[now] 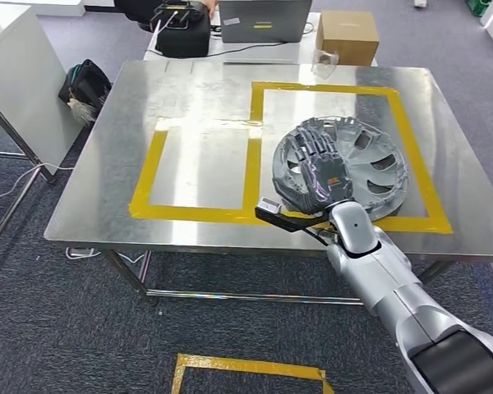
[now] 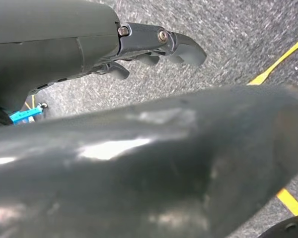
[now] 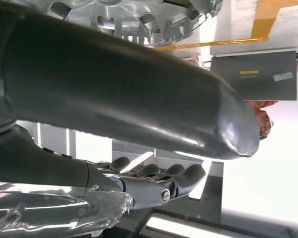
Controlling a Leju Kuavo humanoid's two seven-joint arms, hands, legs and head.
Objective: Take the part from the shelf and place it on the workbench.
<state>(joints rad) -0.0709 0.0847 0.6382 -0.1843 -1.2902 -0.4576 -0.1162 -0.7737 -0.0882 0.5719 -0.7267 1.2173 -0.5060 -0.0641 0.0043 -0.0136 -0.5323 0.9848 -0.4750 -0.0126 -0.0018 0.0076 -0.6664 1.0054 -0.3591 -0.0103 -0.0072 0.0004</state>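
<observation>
The part, a silver wheel cover (image 1: pixel 371 160), lies flat on the steel workbench (image 1: pixel 194 90), inside the right yellow-taped square. My right hand (image 1: pixel 321 168) lies over the cover's left side, back up, fingers stretched out across it. In the right wrist view the cover's spokes (image 3: pixel 140 15) show beyond the thick thumb (image 3: pixel 121 89). Crumpled wrap (image 3: pixel 57 210) sits beside the straight fingers (image 3: pixel 155 178), and nothing is between thumb and fingers. My left hand (image 2: pixel 159 44) hangs over grey carpet with loose fingers, holding nothing.
A second taped square (image 1: pixel 197 168) marks the bench's left half. Behind the bench stand a laptop (image 1: pixel 265 20), a cardboard box (image 1: pixel 347 34) and a black case (image 1: pixel 183 33), with a person's hand (image 3: pixel 261 116) near the laptop. A white cabinet (image 1: pixel 20 74) is on the left.
</observation>
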